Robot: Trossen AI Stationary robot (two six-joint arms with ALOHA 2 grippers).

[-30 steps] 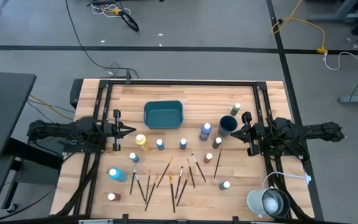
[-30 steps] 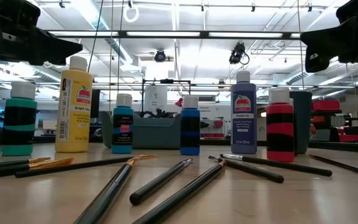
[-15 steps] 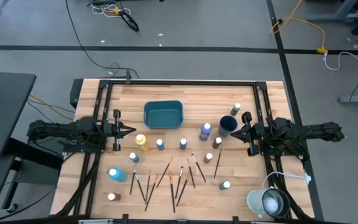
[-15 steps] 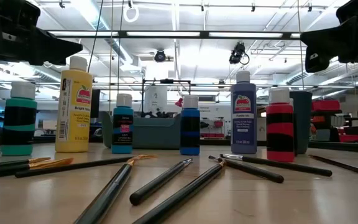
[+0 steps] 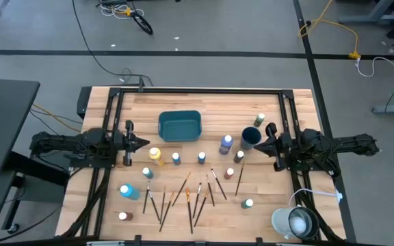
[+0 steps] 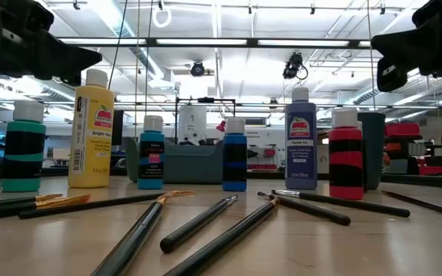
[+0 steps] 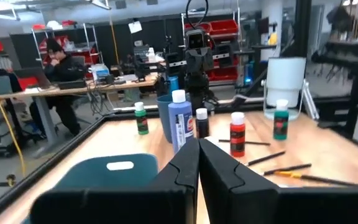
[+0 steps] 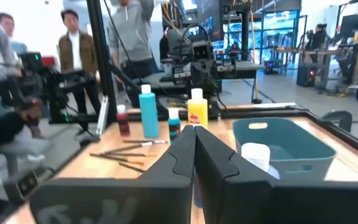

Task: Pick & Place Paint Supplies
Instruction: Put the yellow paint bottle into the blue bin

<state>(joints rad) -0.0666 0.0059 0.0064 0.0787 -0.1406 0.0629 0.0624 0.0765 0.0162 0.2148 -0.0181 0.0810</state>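
The left arm lies stretched out level over the table's [image 5: 204, 109] left edge, pointing inward at the teal tray [image 5: 180, 126]. Its left gripper [image 5: 144, 143] hovers left of the tray, its fingers [image 7: 185, 163] pressed together and holding nothing. Just below that gripper tip stands the yellow bottle [image 5: 155, 155], a tall smooth plastic cylinder with a white cap. Below the tray, small white-capped paint bottles [image 5: 176, 158] stand upright in a loose row, and further down the thin wooden-handled paintbrushes [image 5: 183, 195] lie fanned flat on the pale wood-plank table. The tray itself is a rounded rectangular plastic bin. To the tray's right stand a purple bottle [image 5: 226, 143] and a dark blue round cup [image 5: 251, 137]. Right of the cup, the right arm mirrors the left, level and pointing inward, the right gripper [image 5: 260, 144] just beside the cup with fingers [image 8: 185, 155] closed and empty.
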